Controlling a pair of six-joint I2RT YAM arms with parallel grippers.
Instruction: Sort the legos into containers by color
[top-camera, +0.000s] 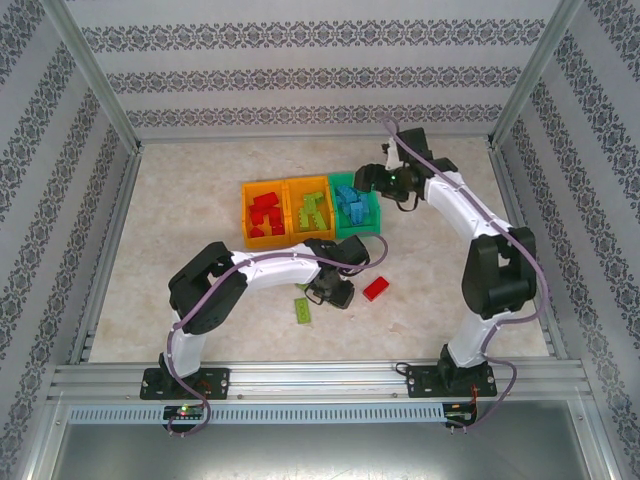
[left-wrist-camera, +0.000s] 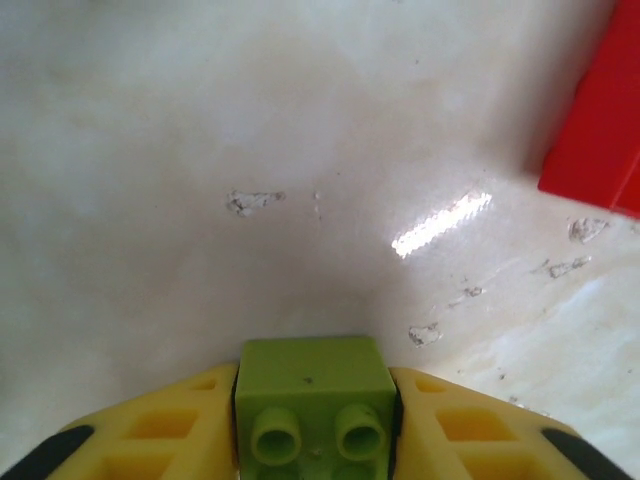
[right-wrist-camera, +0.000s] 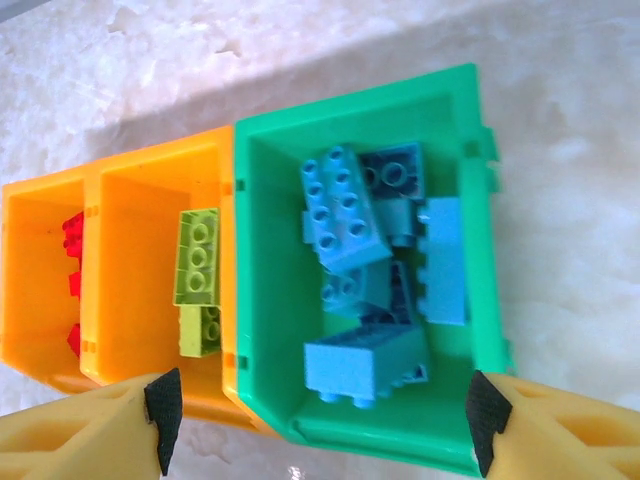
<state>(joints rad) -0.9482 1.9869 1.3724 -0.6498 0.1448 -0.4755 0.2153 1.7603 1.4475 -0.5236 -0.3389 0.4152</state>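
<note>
Leftmost orange plastic bin (top-camera: 246, 215) holds your red studded bricks (top-camera: 265, 215); the second orange bin (top-camera: 308, 181), touching it, holds lime green bricks (top-camera: 312, 210). Nearer you, a loose lime brick (top-camera: 302, 311) lies flat on the pale table (top-camera: 180, 220), just beside your left gripper (left-wrist-camera: 315, 415), which is clamped on a small lime green block (left-wrist-camera: 312, 385). The green plastic bin (right-wrist-camera: 262, 290) holds the blue bricks (right-wrist-camera: 345, 215); your right gripper (right-wrist-camera: 325, 435) hovers over it, jaws wide, nothing held. A loose red brick (top-camera: 377, 289) lies right of the left gripper.
</note>
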